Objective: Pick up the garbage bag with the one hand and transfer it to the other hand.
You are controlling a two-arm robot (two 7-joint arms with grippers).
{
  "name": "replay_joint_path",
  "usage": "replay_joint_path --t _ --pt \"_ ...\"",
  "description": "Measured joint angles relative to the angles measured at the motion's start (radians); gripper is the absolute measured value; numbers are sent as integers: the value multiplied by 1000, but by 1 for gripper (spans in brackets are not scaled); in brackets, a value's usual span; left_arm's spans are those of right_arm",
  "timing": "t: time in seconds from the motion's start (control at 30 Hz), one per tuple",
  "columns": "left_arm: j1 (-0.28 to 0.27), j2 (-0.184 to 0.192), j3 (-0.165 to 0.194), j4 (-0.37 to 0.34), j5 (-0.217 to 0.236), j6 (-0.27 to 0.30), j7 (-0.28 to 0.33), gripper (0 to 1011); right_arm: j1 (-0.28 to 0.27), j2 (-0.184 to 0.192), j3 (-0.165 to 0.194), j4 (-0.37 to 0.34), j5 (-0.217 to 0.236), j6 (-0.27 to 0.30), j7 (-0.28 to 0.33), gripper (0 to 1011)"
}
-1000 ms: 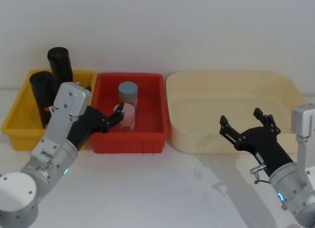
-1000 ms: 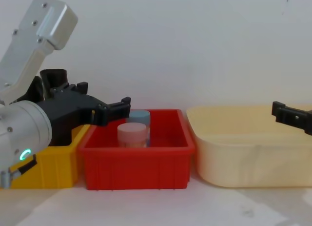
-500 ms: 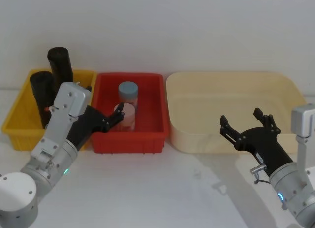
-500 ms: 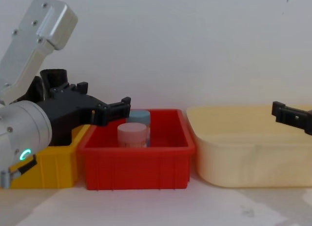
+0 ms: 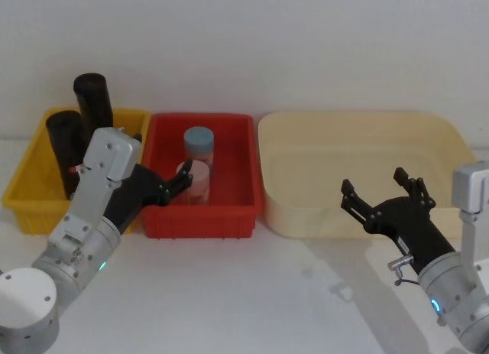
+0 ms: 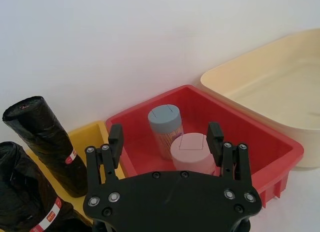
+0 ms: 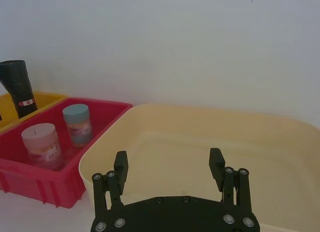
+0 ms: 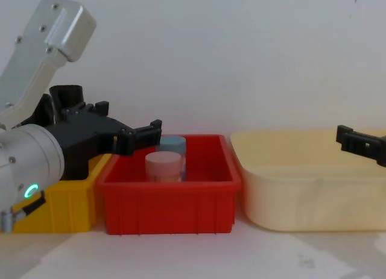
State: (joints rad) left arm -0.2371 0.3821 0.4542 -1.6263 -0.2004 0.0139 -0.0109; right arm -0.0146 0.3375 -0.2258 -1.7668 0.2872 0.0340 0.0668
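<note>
Two black garbage bag rolls (image 5: 93,98) (image 6: 42,137) stand upright in the yellow bin (image 5: 27,187), each with a small white and red label. My left gripper (image 5: 162,159) (image 6: 165,134), on the green-lit arm, hangs open and empty above the border between the yellow and red bins, close beside the rolls but apart from them. The nearer roll (image 6: 22,192) sits just off its left finger. Low at the right, my right gripper (image 5: 374,182) (image 7: 168,159), on the blue-lit arm, is open and empty in front of the cream tub.
The red bin (image 5: 229,216) holds a blue-lidded jar (image 5: 199,144) and a pink-lidded jar (image 5: 197,178). A wide cream tub (image 5: 306,209) stands to its right. A white wall runs right behind the bins. White tabletop lies in front of them.
</note>
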Motion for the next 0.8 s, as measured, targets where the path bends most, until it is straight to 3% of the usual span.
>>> replay_joint_path --t 0.47,0.8 --pt "0 -1 0 -2 3 1 0 1001 0 0 0 0 0 0 0 1000" --pt "19 16 -15 -89 5 68 4 1001 19 4 3 3 20 12 40 1000"
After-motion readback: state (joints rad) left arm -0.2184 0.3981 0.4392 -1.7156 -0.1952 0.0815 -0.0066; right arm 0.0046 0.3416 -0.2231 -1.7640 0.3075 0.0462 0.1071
